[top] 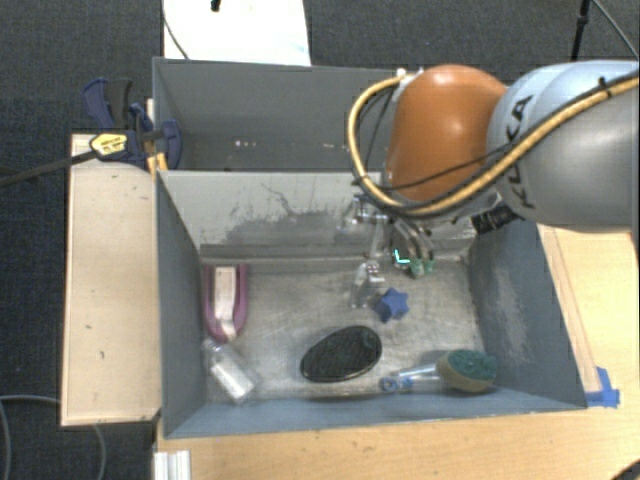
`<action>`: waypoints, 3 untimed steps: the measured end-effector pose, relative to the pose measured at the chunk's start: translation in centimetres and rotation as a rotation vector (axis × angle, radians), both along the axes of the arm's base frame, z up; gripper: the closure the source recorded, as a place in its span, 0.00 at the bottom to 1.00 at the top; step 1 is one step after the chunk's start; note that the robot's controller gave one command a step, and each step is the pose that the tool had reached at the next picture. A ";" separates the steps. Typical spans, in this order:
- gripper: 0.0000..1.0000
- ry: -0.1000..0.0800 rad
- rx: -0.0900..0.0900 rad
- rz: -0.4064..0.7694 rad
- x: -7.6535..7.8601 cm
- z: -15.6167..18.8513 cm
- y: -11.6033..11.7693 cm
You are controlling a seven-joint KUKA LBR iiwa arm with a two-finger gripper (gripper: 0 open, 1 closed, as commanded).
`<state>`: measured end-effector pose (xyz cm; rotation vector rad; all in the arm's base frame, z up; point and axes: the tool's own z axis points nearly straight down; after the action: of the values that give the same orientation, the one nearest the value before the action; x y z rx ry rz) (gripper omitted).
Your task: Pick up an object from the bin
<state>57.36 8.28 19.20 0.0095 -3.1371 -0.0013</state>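
One small blue block (392, 306) lies centre-frame just beside the gripper (368, 290), hanging low prob. to line up a grab; open/shut can't tell.

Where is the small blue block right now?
In the camera view, the small blue block lies near the middle of the bin floor, just right of the gripper and above the black oval pad.

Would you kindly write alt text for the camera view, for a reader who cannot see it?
The gripper is down in the grey bin, just beside a small blue block. Nearby lie a black oval brush and a green-headed scrubber; a pink object and a clear plastic item lie by the left wall.
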 end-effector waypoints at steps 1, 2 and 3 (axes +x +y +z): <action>1.00 -0.008 0.001 -0.003 0.2 0.4 0.0; 1.00 -0.012 0.000 0.036 1.2 1.4 -0.8; 1.00 -0.011 0.001 0.034 1.1 1.4 -0.8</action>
<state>58.50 7.51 20.55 0.0624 -3.1477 -0.0024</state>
